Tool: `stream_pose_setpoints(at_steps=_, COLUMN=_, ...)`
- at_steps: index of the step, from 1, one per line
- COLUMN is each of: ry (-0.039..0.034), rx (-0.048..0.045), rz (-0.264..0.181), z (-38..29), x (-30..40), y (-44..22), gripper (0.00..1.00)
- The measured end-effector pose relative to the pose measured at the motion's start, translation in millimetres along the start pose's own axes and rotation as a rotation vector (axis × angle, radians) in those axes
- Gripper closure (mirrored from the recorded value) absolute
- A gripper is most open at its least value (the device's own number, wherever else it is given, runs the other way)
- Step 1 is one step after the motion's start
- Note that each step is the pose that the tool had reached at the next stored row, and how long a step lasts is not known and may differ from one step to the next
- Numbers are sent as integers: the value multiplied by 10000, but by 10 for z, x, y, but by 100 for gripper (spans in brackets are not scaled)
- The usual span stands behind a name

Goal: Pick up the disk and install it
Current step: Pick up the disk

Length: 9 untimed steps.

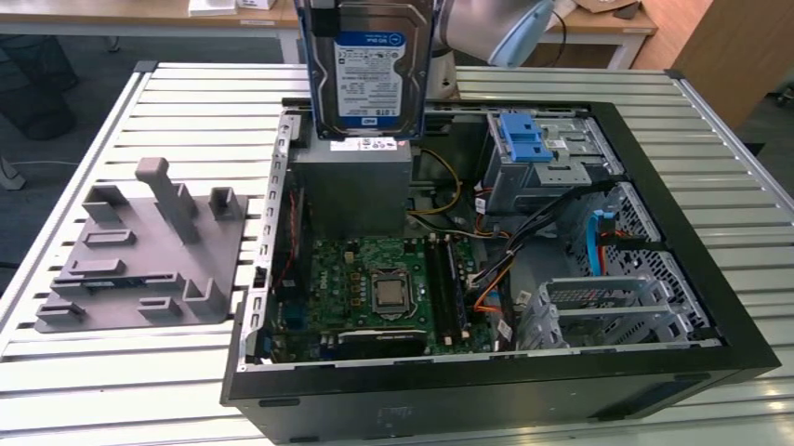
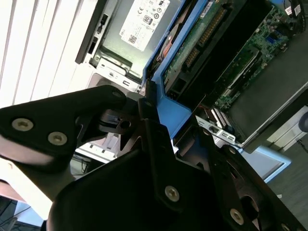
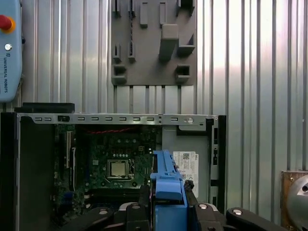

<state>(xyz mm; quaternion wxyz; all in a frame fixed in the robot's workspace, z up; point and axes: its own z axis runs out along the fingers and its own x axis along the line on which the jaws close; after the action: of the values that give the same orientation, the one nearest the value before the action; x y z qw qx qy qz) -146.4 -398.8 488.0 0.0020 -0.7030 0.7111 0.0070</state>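
Observation:
The disk (image 1: pixel 368 79), a silver-grey hard drive with a blue-and-white label and a blue bracket, hangs upright above the back of the open computer case (image 1: pixel 694 279). It sits just over the grey power-supply box (image 1: pixel 353 186). My gripper (image 1: pixel 370 14) is shut on its upper end at the top of the exterior view. In the second wrist view the black fingers (image 2: pixel 149 120) clamp the blue bracket (image 2: pixel 168 103), with the disk's underside (image 2: pixel 192 53) beyond. In the first wrist view the bracket (image 3: pixel 168 187) rises between the gripper (image 3: pixel 168 214) halves, to the right of the motherboard.
A grey fixture plate (image 1: pixel 137 251) with upright posts lies on the slatted table at the exterior view's left. Inside the case are the motherboard (image 1: pixel 385 288), a drive bay with a blue latch (image 1: pixel 534 139), a metal cage (image 1: pixel 608 307) and loose cables.

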Motion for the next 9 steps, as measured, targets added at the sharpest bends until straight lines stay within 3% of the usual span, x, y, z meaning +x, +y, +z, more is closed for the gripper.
stream_pose_setpoints(at_steps=3, ry=-2, rx=2, rz=-1, z=12, x=62, y=-63, gripper=64)
stream_pose_setpoints(at_steps=9, ry=1, rx=-1, rz=0, z=30, x=73, y=-331, gripper=64)
